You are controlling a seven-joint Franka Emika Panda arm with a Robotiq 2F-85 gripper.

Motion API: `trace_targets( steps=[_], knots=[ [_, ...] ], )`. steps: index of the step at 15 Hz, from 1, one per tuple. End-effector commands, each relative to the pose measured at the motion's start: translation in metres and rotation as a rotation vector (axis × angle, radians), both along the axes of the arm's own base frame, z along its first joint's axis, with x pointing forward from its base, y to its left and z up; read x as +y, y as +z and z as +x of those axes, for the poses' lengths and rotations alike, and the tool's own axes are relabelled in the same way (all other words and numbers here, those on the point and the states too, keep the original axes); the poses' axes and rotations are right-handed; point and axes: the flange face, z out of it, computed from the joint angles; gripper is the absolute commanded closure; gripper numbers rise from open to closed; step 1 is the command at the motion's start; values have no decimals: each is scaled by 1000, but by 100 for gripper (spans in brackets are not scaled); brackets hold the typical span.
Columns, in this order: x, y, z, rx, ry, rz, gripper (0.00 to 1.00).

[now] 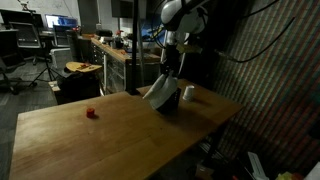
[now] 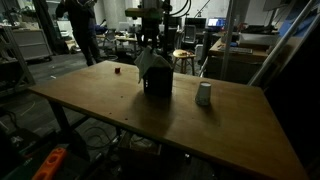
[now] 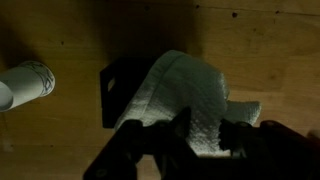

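My gripper is shut on a white cloth, pinching its upper edge between the two fingers. The cloth drapes down over a dark box that stands on the wooden table. In both exterior views the cloth hangs from the gripper onto the box. A white cup stands to one side of the box; it also shows in both exterior views.
A small red object lies on the wooden table away from the box. Behind the table are chairs, benches and equipment; a person stands in the background.
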Motion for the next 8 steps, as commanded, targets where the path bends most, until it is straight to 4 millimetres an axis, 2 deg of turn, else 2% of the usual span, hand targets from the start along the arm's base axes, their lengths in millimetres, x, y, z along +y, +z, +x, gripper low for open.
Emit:
trace_targets(
  steps=[1, 5, 8],
  knots=[
    [1, 10, 9, -51, 30, 7, 94],
    [-13, -3, 21, -49, 32, -7, 94],
    [-21, -21, 26, -34, 41, -12, 94]
  ],
)
